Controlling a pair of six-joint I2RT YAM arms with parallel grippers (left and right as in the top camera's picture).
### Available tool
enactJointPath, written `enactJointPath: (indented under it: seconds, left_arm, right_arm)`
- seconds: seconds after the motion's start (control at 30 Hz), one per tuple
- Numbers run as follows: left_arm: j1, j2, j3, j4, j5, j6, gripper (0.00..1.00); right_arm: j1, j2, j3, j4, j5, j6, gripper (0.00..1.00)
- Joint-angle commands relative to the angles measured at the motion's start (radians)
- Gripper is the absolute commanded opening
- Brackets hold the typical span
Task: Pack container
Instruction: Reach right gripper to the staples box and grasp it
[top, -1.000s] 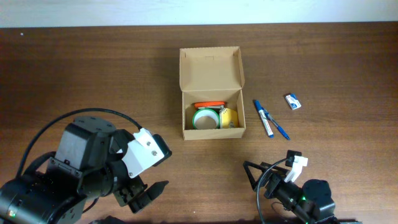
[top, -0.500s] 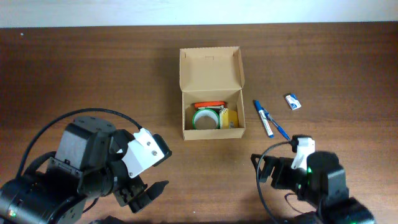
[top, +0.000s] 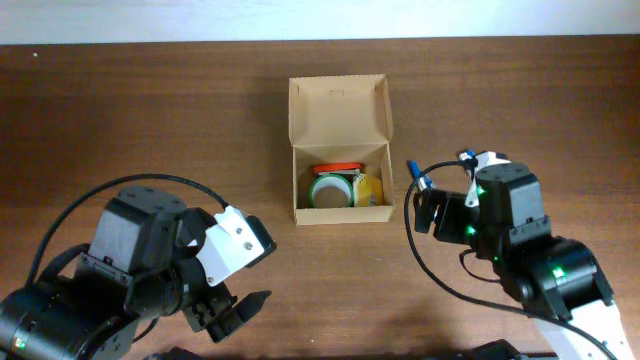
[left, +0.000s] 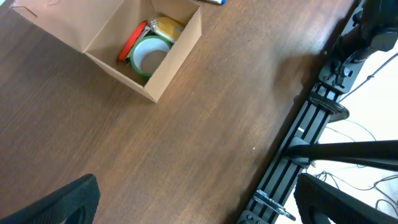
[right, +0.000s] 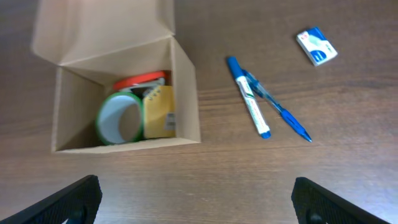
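Note:
The container (top: 345, 212) is an open brown cardboard box at mid-table, with its flap lid raised at the back. Inside lie a green tape roll (top: 330, 190), an orange-red item (top: 335, 168) and a yellow item (top: 369, 188). The right wrist view shows the box (right: 186, 87), two blue pens (right: 250, 107) side by side to its right, and a small white-and-blue packet (right: 316, 47). My right gripper (right: 199, 202) is open and empty, above the table in front of the box and pens. My left gripper (left: 199, 199) is open and empty at front left, far from the box (left: 177, 56).
In the overhead view my right arm (top: 510, 240) covers most of the pens; only a blue tip (top: 412, 169) shows. My left arm (top: 150, 270) fills the front left. The table's front edge and a black rail (left: 311, 118) show in the left wrist view.
My right arm has risen from the front edge and moved back toward the pens, now covering them in the overhead view. The left arm has not moved.

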Motion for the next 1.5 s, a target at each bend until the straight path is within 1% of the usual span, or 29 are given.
enactJointPath:
  seconds: [0.0,0.23,0.43,0.53,0.7,0.8,0.9,0.97,1.17,1.47]
  left_arm:
    - [0.005,-0.002,0.000,0.003,0.018,-0.002,1.00]
    - [0.005,-0.002,0.000,0.003,0.018,-0.002,1.00]
    - [0.005,-0.002,0.000,0.003,0.018,-0.002,1.00]
    - [0.005,-0.002,0.000,0.003,0.018,-0.002,1.00]
    - [0.005,-0.002,0.000,0.003,0.018,-0.002,0.99]
    - [0.005,-0.002,0.000,0.003,0.018,-0.002,1.00]
    - [0.005,-0.002,0.000,0.003,0.018,-0.002,1.00]
    - [0.005,-0.002,0.000,0.003,0.018,-0.002,1.00]
    - [0.005,-0.002,0.000,0.003,0.018,-0.002,1.00]
    - [0.005,-0.002,0.000,0.003,0.018,-0.002,1.00]
  right_arm:
    - [-0.049,0.062,0.019,-0.031,0.040,0.089,0.99]
    - [-0.256,0.272,0.023,-0.047,-0.023,0.109,0.99]
    - [-0.369,0.431,0.028,0.049,-0.102,0.195,0.99]
    - [-0.371,0.520,0.095,0.065,-0.098,0.197,0.99]
    - [-0.372,0.710,0.323,0.001,-0.098,0.230,0.99]
    - [-0.371,0.811,0.429,-0.032,-0.103,0.272,0.99]
    - [-0.372,0.884,0.490,-0.023,-0.108,0.298,0.99]
    - [-0.373,0.919,0.510,-0.013,-0.105,0.320,0.99]
    - [-0.389,0.992,0.531,0.017,-0.090,0.319,0.99]
    - [-0.423,1.009,0.531,0.039,-0.063,0.289,0.99]
